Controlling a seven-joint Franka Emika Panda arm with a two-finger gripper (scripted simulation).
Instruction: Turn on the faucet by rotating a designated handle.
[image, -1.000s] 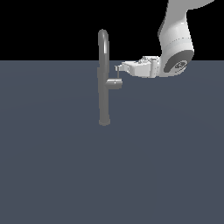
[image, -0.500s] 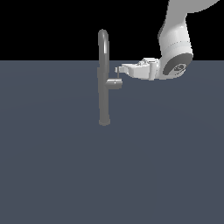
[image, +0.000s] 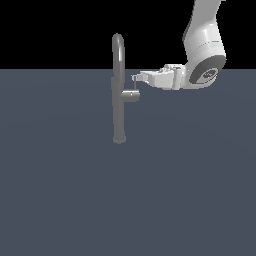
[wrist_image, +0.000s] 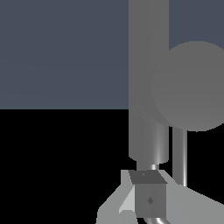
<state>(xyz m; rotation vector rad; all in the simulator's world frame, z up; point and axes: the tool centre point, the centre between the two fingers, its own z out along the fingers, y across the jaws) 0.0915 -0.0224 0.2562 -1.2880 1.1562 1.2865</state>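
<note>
The faucet is a tall, slim grey column with a gooseneck top, standing upright on the dark floor. The handle is a short stub jutting from the column toward the exterior view's right, with a thin rod lever rising from its end. My gripper reaches in level from the exterior view's right, with its tips at the top of the rod. The jaws look closed together with nothing between them. In the wrist view the column, the stub's round end and the rod lie just beyond my fingertips.
The white arm comes down from the upper part of the exterior view's right. The faucet stands on a flat dark grey-blue floor, and nothing else shows on it.
</note>
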